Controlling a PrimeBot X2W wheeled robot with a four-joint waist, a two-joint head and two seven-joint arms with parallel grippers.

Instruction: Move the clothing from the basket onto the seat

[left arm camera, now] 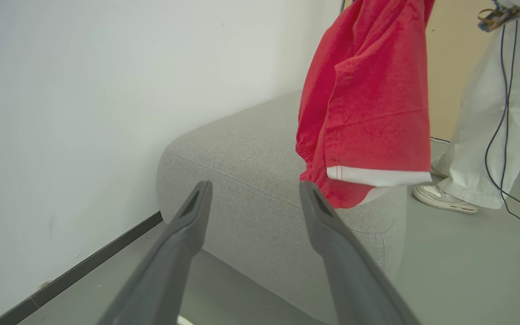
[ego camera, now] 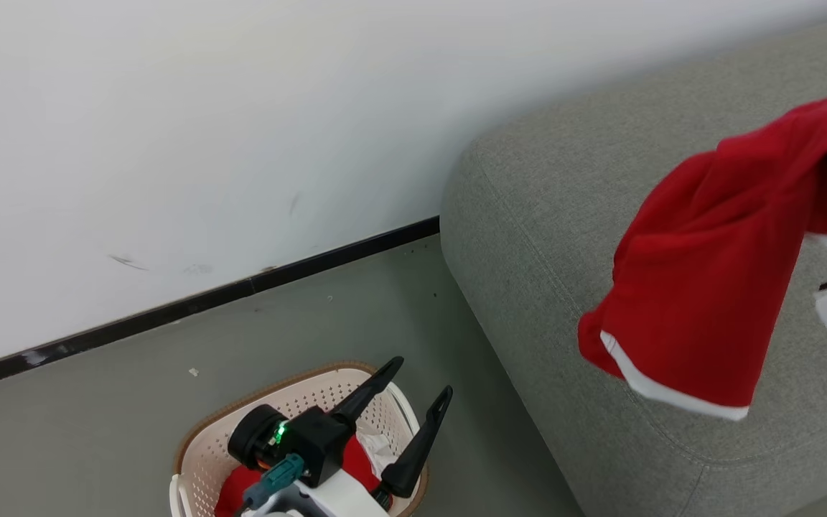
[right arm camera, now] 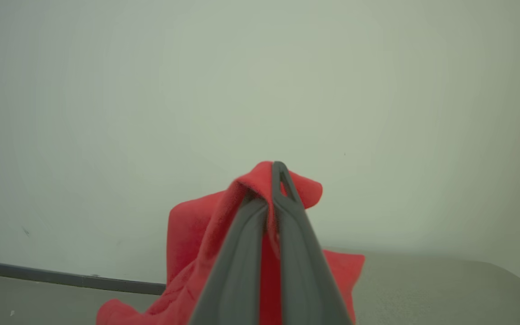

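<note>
White wall (ego camera: 241, 108), perhaps scuffed, black baseboard (ego camera: 191, 305), grey floor (ego camera: 97, 431)

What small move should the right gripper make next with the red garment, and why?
Probably lower the right gripper toward the seat before opening: it is shut on the red garment, which hangs over the seat and seems not yet laid down. More red clothing lies in the basket.

Bare test room, grey sofa (ego camera: 564, 215), trailing cables (left arm camera: 507, 106)
</note>
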